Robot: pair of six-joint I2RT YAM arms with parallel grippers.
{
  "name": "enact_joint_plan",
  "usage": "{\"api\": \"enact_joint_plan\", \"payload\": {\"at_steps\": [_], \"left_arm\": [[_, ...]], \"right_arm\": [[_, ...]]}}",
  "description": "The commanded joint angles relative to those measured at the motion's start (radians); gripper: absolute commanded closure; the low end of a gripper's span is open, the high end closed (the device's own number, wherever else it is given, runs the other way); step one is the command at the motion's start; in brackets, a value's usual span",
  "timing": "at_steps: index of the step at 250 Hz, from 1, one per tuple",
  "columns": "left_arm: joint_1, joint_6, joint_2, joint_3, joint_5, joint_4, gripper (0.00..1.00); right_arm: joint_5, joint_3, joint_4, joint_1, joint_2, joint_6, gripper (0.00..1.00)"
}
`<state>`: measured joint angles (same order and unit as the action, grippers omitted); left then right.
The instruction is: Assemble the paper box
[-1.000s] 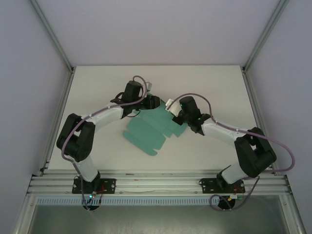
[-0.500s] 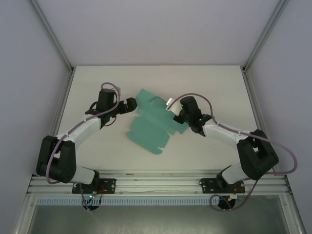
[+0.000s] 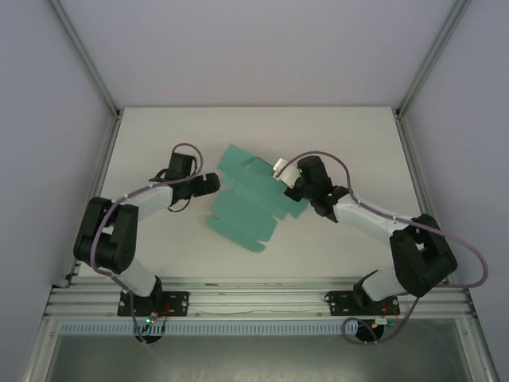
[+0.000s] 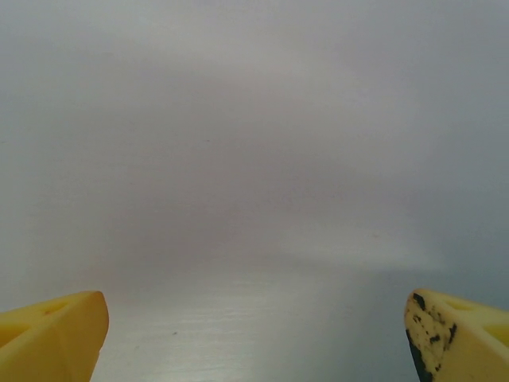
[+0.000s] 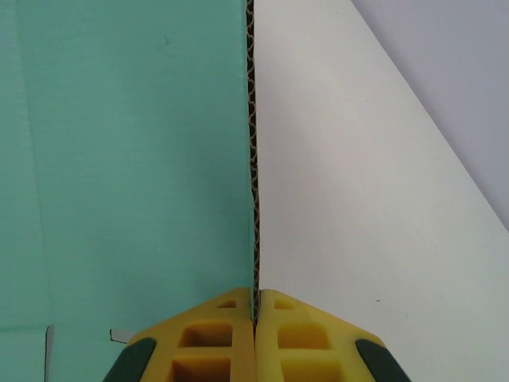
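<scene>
The paper box point(image 3: 246, 203) is a flat teal-green die-cut sheet with flaps, lying mid-table and tilted, its far flaps raised a little. My right gripper point(image 3: 286, 180) is shut on the sheet's right edge. The right wrist view shows its yellow fingers point(image 5: 215, 338) pinching the corrugated edge of the sheet point(image 5: 127, 159), teal on the left, white table on the right. My left gripper point(image 3: 211, 183) hovers just left of the sheet, apart from it. Its yellow fingertips point(image 4: 52, 338) stand wide open over bare white table with nothing between them.
The white table point(image 3: 350, 135) ends at metal frame posts point(image 3: 417, 79) on both sides and grey walls behind. An aluminium rail point(image 3: 254, 298) carrying both arm bases runs along the near edge.
My left arm let go of the sheet's far-left flap and swung left, then came down closer to the table. The sheet shifted slightly; the right gripper kept its hold.
</scene>
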<state>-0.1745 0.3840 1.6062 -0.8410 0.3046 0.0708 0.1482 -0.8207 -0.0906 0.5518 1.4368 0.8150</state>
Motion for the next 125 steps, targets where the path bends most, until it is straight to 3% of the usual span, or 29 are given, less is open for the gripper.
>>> {"api": "enact_joint_plan", "payload": {"at_steps": [1, 72, 125], "left_arm": [[0.004, -0.063, -0.027, 0.041, 0.147, -0.171, 0.05], [-0.006, -0.094, -0.037, 0.125, 0.371, -0.352, 0.07], [-0.07, -0.113, -0.047, 0.146, 0.411, -0.426, 0.08]], "right_arm": [[0.016, -0.011, 0.012, -0.017, -0.012, -0.035, 1.0], [0.076, -0.031, 0.029, -0.023, 0.01, -0.06, 1.0], [0.043, -0.067, 0.042, -0.023, 0.048, -0.091, 1.0]]}}
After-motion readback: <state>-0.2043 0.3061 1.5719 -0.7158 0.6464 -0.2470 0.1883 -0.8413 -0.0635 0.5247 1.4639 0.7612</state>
